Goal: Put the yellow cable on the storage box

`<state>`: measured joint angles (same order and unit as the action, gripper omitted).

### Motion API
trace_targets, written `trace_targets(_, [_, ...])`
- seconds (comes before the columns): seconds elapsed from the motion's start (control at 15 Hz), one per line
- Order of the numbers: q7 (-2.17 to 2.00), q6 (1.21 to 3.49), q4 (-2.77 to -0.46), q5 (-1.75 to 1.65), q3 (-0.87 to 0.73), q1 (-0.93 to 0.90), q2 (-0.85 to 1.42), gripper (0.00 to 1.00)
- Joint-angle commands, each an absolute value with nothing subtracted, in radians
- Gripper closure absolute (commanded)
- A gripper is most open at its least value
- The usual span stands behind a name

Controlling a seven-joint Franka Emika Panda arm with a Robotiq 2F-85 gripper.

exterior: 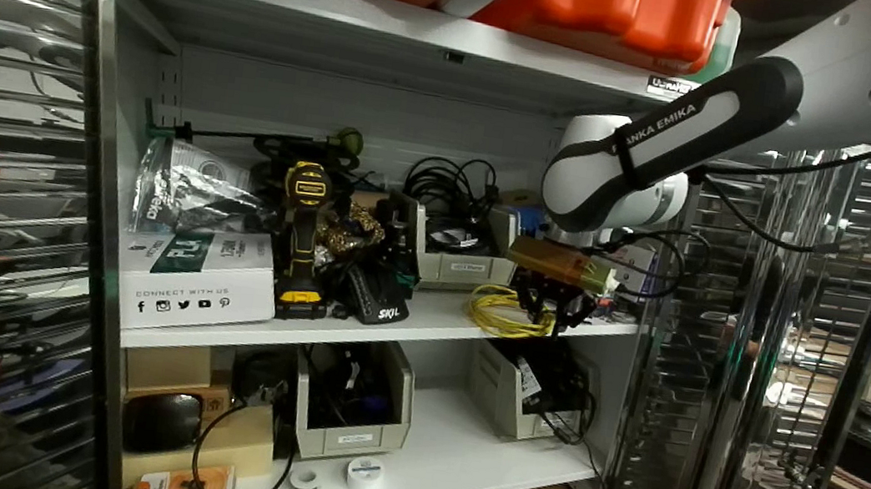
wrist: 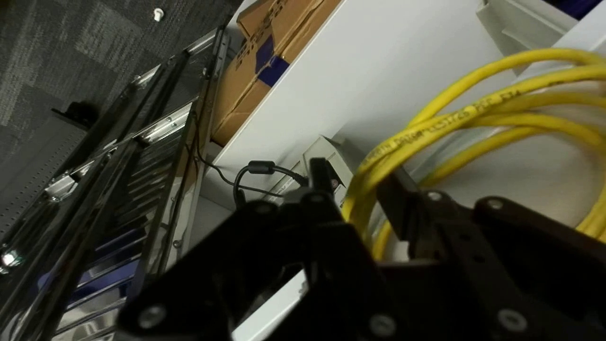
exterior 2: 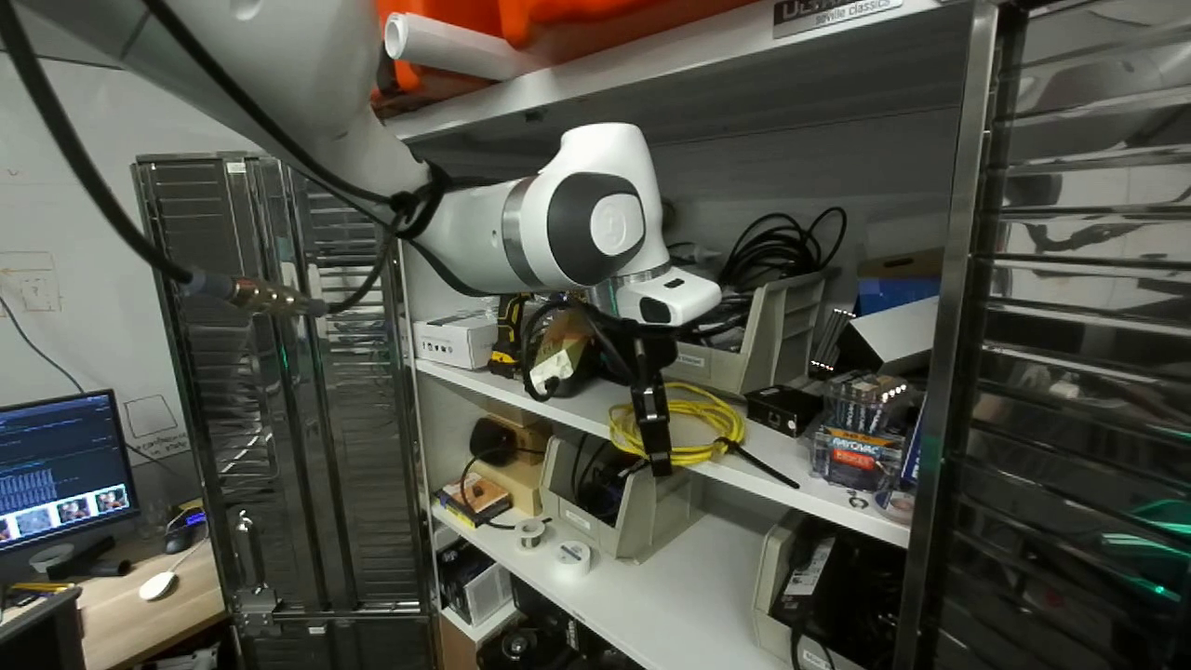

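Observation:
The yellow cable is a loose coil at the front edge of the upper shelf; it shows in another exterior view too. In the wrist view the coil narrows to a bundle between the fingers. My gripper is closing on that bundle, its fingers still part-way apart. The gripper is at the coil's end in an exterior view and in another exterior view. A grey storage box full of black cables stands behind the coil; it also shows in an exterior view.
A drill and a white carton stand on the same shelf. Batteries and a small black box lie beside the coil. More grey boxes stand on the shelf below. Metal cabinet doors flank the shelves.

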<state>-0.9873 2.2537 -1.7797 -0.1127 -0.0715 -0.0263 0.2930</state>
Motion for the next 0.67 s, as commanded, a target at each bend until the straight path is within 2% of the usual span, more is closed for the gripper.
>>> trace_targets(0.0, [-0.995,2.262,-1.786,-0.123,-0.077,-0.050,0.274,0.91])
trace_targets(0.13, [-0.989,2.289,-1.816,-0.116,-0.075,-0.053,0.244,0.94])
trace_targets(0.27, [-1.000,2.361,-1.872,-0.133,-0.079,-0.058,0.194,0.90])
trace_targets(0.6, [-1.082,2.673,-2.041,-0.169,-0.082,-0.059,0.070,0.90])
